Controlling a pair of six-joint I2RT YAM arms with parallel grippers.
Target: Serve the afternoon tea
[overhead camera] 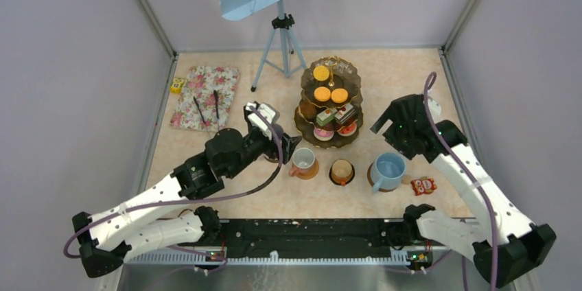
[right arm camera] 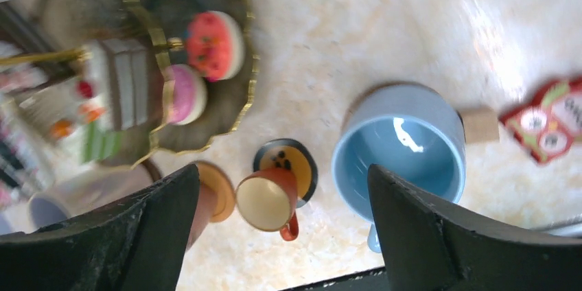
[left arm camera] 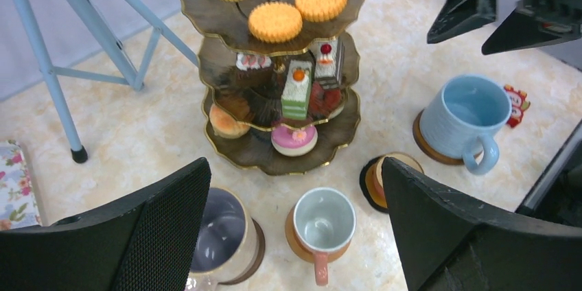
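**Four mugs in a row, both grippers empty-handed**

Four mugs stand in a line on the marbled tabletop (overhead camera: 412,78), just in front of the dark three-tier stand (left arm camera: 247,152) with its scalloped gold rim. From left to right I see the lilac-white mug (left arm camera: 223,236), a small pale-lined mug (left arm camera: 324,222) with a pinkish handle, a small orange-brown mug (right arm camera: 268,200) and the large light blue mug (left arm camera: 463,116). The blue one sits on a round brown coaster (left arm camera: 429,156). The orange-brown one sits on a dark coaster (right arm camera: 295,154).

Up on the stand, three orange biscuits (left arm camera: 274,22) fill the top tier. Small cakes crowd the tiers below, among them a green layered slice (left arm camera: 296,95) and a pink round cake (left arm camera: 294,138) at the front of the bottom tier.

The left gripper (left arm camera: 295,167) hangs over the left end of the row. Its jaws are spread wide with nothing between them, and the lilac-white mug is partly hidden beneath one finger. The right gripper (right arm camera: 283,167) hovers above the light blue mug, its jaws also wide apart. It is clear of the mug and grasps nothing.

A small red card (overhead camera: 423,185) lies just beside the blue mug. Well off to the left is a floral mat (overhead camera: 204,78) with black tongs (overhead camera: 216,104) lying on it. A pale blue tripod (overhead camera: 281,44) stands behind the tiers.
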